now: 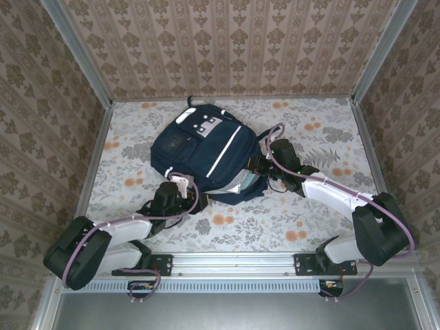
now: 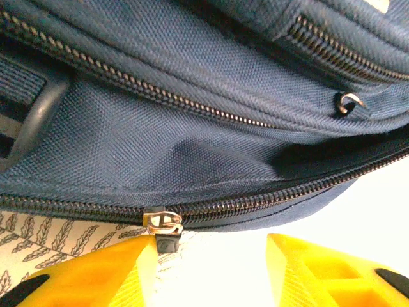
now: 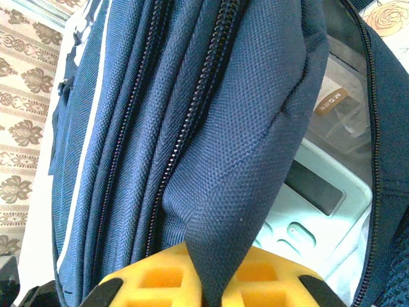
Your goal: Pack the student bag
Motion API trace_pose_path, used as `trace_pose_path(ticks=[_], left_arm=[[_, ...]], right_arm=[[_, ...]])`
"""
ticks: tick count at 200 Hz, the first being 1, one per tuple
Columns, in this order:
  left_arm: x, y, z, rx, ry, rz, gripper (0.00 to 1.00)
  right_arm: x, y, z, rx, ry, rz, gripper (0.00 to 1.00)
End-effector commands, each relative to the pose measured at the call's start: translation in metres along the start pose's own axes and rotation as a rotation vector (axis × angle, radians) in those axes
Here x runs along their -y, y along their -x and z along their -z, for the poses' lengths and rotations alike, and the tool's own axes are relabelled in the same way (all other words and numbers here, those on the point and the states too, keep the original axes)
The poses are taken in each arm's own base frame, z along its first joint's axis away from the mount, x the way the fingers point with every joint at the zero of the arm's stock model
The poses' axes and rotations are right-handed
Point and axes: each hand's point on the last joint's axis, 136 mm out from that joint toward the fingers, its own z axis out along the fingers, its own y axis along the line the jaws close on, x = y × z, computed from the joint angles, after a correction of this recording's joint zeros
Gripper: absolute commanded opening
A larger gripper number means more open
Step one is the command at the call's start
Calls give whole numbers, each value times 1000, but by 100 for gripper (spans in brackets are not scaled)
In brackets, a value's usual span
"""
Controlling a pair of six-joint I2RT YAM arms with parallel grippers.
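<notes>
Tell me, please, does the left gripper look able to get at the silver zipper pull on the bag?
Probably yes: the zipper pull on the student bag hangs at the left gripper, whose jaws stand apart with nothing between. It sits off-centre, by one finger, so a sideways shift may be needed.

We mark the student bag (image 1: 203, 148) as the main obstacle, filling the middle of the desk (image 1: 323, 130). Open desk runs along both its flanks and across the near strip, bounded by papered walls (image 1: 227, 41) on three sides. The left tool (image 1: 180, 184) and right tool (image 1: 260, 167) crowd the bag's near edge. The gap between the left tool's spread fingers (image 2: 96, 275) is free, with a zipper pull (image 2: 163, 221) just beside one. The right tool pinches a flap (image 3: 255, 160); a calculator (image 3: 319, 198) partly blocks the mouth beside it.
</notes>
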Motion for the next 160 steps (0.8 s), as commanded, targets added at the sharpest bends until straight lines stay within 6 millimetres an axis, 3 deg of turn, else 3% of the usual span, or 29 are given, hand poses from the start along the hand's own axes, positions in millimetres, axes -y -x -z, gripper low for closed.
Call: trace_pose_path(ticks=[1,59,134,160], left_arm=[[-7,-6,-2,-19,57,-45,47],[-15,-15,-12,-54,173,-125,44],[-21,5,-9,-19,404,-289,44],[-25,5,-12,-36,467,-325,40]], right_arm=[[-12,7,7,31,45,3,14],[-12,7,7,30,48,0,15],[-11,6,6,25,49,-1,16],[-11,6,5,26,49,-2,16]])
